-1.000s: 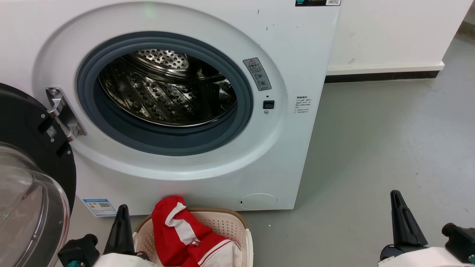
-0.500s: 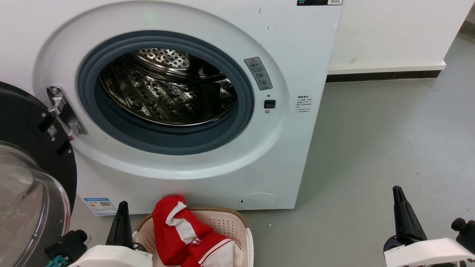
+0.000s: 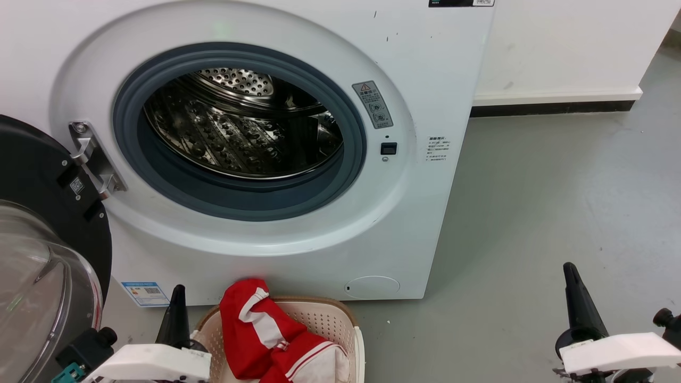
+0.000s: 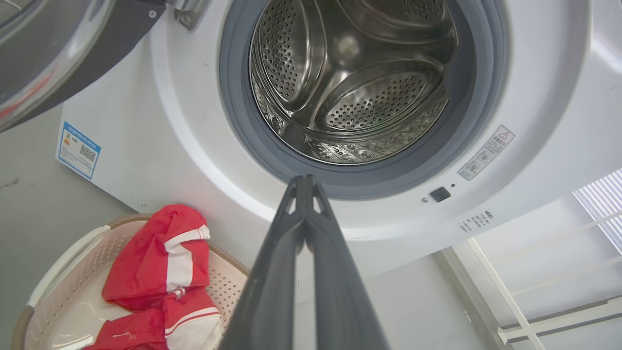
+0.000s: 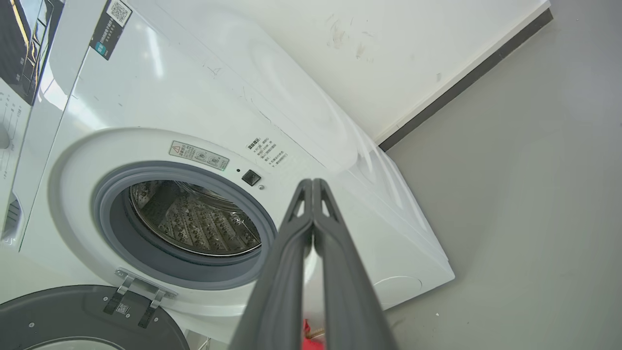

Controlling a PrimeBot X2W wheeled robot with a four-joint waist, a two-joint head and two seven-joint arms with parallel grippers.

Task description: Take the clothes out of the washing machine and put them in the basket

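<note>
The clothes (image 3: 271,335), a bright red garment with white stripes and panels, lie bunched in the basket (image 3: 327,315), one red fold rising above the far brown rim and the rest slumped inside against the perforated cream wall; in the left wrist view the same garment (image 4: 155,253) covers much of the basket's (image 4: 63,272) inside. The basket stands on the grey floor (image 3: 532,213) just in front of the washing machine (image 3: 425,80), below its porthole and a little to the right of a blue label (image 3: 145,293) low on the white front. The porthole's grey rim (image 3: 351,159) rings the perforated steel drum (image 3: 239,127), whose bare shining wall and ribs are in plain sight. The black-framed glass door (image 3: 32,213) is swung open to the robot's left, held by a metal hinge (image 3: 93,159). The left gripper (image 3: 177,291) hangs just left of the basket, near its rim, fingers pointing up at the machine; in its wrist view the jaws are pressed together at the tips and hold nothing. The right gripper (image 3: 570,268) is well apart over open floor to the right of the machine, and its jaws are likewise closed tip to tip with nothing between them. Behind, a white wall meets the floor along a dark skirting (image 3: 553,109).
</note>
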